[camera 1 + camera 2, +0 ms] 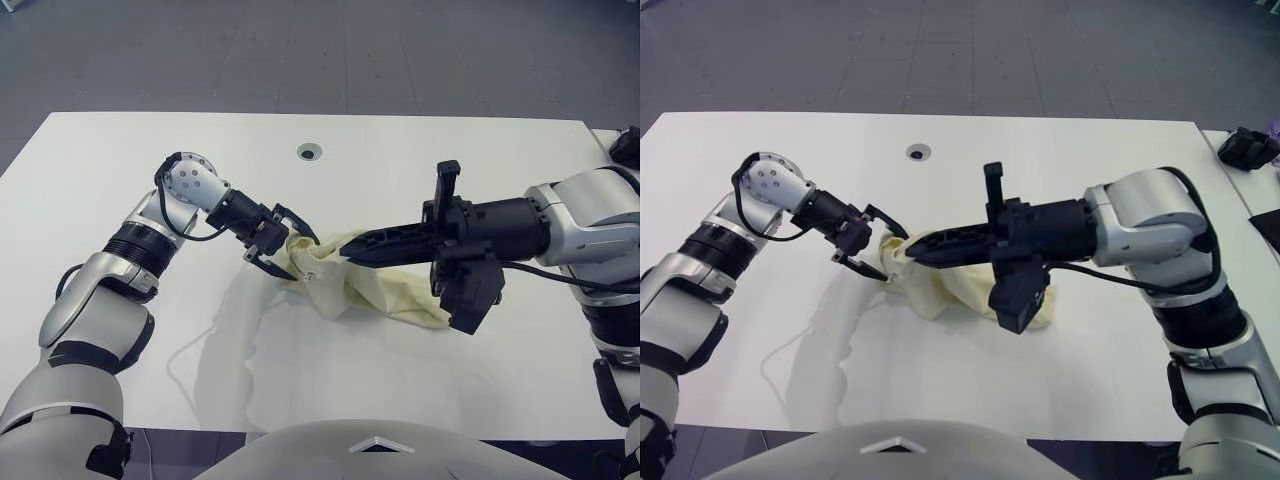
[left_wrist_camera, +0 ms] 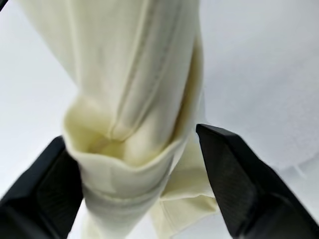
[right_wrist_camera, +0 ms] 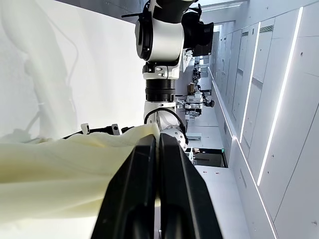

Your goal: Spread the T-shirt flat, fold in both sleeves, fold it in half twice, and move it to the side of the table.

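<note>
The right gripper (image 1: 352, 256) pinches the crumpled cream cotton T-shirt (image 1: 385, 290), the left gripper (image 1: 298, 255) gapes around it: still spreading, so next the left should close, then both pull apart.

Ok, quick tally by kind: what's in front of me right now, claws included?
T-shirt, cream, bunched: 1
Claws: 2, left claw open around the cloth, right claw shut on it
Cable grommet: 1
Black object, far right: 1
Total: 5
</note>
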Available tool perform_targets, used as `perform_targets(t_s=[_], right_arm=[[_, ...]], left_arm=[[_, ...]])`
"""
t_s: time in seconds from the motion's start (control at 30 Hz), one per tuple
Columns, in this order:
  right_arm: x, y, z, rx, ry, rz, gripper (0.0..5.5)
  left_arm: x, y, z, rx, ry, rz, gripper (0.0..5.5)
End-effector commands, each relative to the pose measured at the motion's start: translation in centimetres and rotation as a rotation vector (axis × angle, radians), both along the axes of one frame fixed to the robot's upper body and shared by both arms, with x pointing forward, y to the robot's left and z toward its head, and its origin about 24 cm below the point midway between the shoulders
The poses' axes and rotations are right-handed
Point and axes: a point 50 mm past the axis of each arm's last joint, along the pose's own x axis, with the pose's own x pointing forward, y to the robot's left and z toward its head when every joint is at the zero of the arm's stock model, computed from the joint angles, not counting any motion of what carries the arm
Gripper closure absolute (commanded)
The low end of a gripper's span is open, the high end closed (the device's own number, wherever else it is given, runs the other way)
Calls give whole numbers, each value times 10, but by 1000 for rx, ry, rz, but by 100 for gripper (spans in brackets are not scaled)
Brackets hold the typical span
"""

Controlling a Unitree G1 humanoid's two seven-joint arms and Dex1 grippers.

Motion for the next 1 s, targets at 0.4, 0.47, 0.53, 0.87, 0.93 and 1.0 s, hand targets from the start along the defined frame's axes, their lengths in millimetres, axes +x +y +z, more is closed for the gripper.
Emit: perform_targets(t_s=[0.4,0.47,0.53,0.87,0.93,1.0], right_arm=[[-6,-7,-23,-69,44,-63,550],[-4,-11,-25,-78,44,-85,550],[2,-18,-27,-84,41,-136,550],[104,-65,-7,147,237,-727,550],[129,-65,-2,164,237,-795,550],[151,-62,2,166,208,-844,550]], left_arm=[[-2,14,21,88,-20,-20,487],[-3,18,23,97,-23,-19,522],[-2,23,27,104,-40,-4,548],[55,34,93,13,-217,483,548],[73,27,107,0,-300,639,548],[86,18,114,-4,-387,754,548]])
